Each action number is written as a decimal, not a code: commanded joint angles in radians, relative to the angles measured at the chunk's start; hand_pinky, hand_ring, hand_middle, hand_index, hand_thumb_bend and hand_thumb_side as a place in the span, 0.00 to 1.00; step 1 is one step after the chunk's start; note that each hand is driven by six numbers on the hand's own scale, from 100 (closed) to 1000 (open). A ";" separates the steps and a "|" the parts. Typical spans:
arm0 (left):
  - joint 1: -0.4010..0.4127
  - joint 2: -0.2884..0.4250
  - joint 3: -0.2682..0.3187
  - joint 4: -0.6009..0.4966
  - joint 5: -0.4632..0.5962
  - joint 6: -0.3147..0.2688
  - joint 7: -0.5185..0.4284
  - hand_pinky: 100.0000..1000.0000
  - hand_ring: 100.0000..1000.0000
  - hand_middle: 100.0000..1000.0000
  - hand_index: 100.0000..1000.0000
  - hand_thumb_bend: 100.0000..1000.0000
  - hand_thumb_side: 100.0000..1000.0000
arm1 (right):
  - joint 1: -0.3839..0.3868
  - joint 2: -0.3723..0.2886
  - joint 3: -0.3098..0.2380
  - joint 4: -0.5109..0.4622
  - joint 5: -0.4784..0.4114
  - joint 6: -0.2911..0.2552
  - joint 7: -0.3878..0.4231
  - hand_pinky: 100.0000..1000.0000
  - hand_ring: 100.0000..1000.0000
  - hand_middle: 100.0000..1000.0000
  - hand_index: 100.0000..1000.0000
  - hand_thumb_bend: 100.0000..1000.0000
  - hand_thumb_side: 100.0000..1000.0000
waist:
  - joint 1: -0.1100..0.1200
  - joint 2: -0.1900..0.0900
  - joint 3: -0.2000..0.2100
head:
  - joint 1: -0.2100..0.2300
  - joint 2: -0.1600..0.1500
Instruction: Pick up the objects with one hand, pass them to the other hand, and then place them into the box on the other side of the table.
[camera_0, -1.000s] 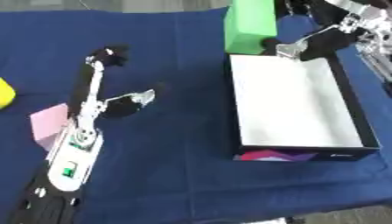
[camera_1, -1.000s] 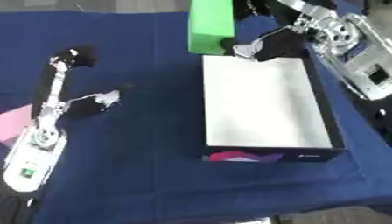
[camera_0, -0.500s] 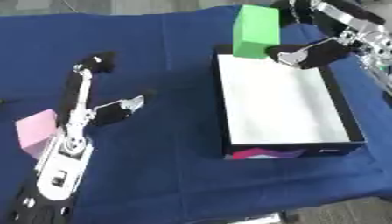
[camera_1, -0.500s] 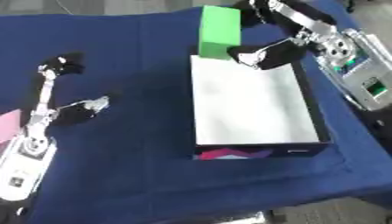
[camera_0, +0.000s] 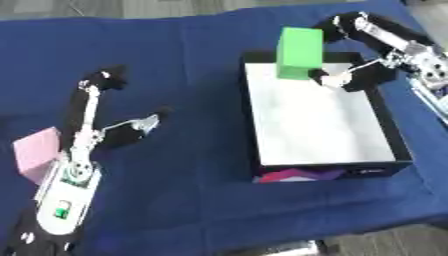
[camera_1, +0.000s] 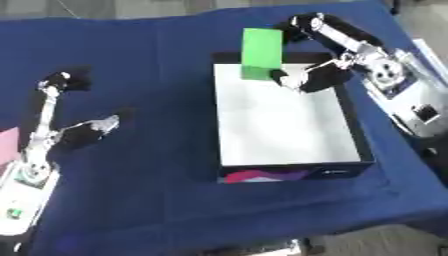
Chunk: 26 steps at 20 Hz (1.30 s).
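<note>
the right hand (camera_1: 337, 52) reaches in from the upper right, over the far end of the box (camera_0: 401, 150). its fingers and thumb curl round a green block (camera_0: 300, 46), with the thumb tip at the block's lower right corner and the fingers behind its top edge. the block stands upright in the grip, at the box's far rim and partly over its pale floor; whether its bottom edge touches the floor i cannot tell, though it looks slightly above it. the box is black-walled with a white inside, and it lies on the right half of the blue cloth (camera_0: 192, 200). a pink and purple patch shows on its near outer wall.

the left hand (camera_0: 92, 125) lies on the left side of the cloth, well apart from the box. its fingers reach toward the far edge, bending to the right at the tips, and the thumb sticks out to the right, holding nothing. just beside its wrist, on the left, a pink block (camera_0: 35, 155) rests on the cloth, partly tucked behind the arm in the left eye view and cut by the frame edge in the right eye view.

the cloth covers the whole table, with a strip of grey floor showing past the far and near edges.
</note>
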 joint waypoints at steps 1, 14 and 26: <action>-0.008 0.015 0.000 -0.009 -0.002 -0.005 -0.004 0.78 0.63 0.58 0.79 0.72 0.36 | -0.004 -0.038 -0.022 0.039 0.056 -0.005 -0.009 0.80 0.76 0.40 0.61 0.31 0.00 | 0.013 -0.044 -0.001 | -0.006 -0.011; -0.006 0.013 -0.001 -0.010 -0.002 -0.011 -0.008 0.78 0.63 0.58 0.79 0.72 0.36 | -0.018 -0.033 -0.016 0.177 0.234 -0.092 0.034 0.83 0.84 0.69 0.82 0.37 0.06 | 0.014 -0.043 0.007 | 0.000 -0.011; -0.005 0.015 0.001 -0.017 0.005 -0.007 -0.006 0.78 0.63 0.58 0.80 0.72 0.36 | -0.015 -0.028 -0.031 0.175 0.235 -0.096 0.010 0.88 0.96 0.84 0.97 0.42 0.17 | 0.011 -0.045 0.013 | 0.000 0.000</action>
